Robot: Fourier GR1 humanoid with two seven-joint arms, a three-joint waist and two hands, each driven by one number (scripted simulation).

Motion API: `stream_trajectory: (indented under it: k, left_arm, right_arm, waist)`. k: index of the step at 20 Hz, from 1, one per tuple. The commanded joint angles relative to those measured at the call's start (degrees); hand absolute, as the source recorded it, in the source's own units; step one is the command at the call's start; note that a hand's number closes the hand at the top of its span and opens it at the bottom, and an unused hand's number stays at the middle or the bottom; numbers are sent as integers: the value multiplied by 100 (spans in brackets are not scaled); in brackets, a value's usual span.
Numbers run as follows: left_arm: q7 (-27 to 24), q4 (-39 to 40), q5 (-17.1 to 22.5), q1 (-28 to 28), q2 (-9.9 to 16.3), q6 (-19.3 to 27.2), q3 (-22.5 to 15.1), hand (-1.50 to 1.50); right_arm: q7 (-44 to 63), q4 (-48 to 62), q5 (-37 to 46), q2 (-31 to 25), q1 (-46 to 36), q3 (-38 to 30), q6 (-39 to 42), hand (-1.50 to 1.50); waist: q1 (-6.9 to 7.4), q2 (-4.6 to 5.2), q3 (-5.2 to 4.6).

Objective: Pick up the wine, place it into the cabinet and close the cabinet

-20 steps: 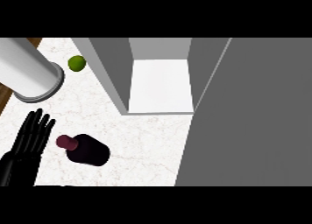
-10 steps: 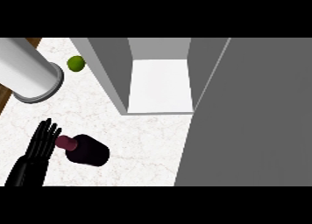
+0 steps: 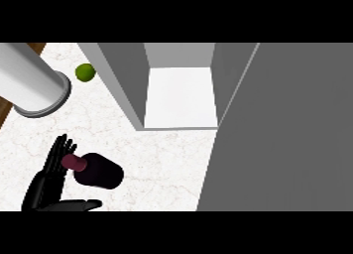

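wine bottle on the counter beside an open hand, cabinet open

the wine (image 3: 97,170) sits on the white counter (image 3: 165,158), below and left of the open cabinet (image 3: 181,94), its reddish cap against the straight fingers (image 3: 59,154) of the left hand (image 3: 47,186); the thumb juts out below the bottle and nothing is gripped. the wrist is cut off at the lower edge. the grey cabinet door (image 3: 289,129) fills the right. a white cylinder (image 3: 26,82) and green lime (image 3: 85,72) lie left of the cabinet.
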Motion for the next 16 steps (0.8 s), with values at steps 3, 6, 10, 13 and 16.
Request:
stream_trajectory:
  k: [3,6,10,13,16]
  left_arm:
    - [-437,831,65,-252,164,-251,168,-150]
    - [-246,1095,118,-535,25,-275,73,-150]
    - [-759,1813,111,-598,-10,-646,-3,-150]
    - [-1004,2384,172,-867,197,-890,148,-150]
    - [-971,2249,63,-791,89,-788,7,-150]
  right_arm:
    - [81,-878,938,-211,398,433,-131,-150]
    - [463,-832,974,-192,7,301,-174,-150]
    - [61,-976,756,-443,387,297,-179,-150]
    - [205,-1053,627,-536,252,29,-198,-150]
    - [377,-1029,941,-435,125,282,-349,-150]
  waist:
    - [14,0,5]
    - [23,1,0]
    - [8,3,5]
    - [1,11,2]
    - [19,-1,3]
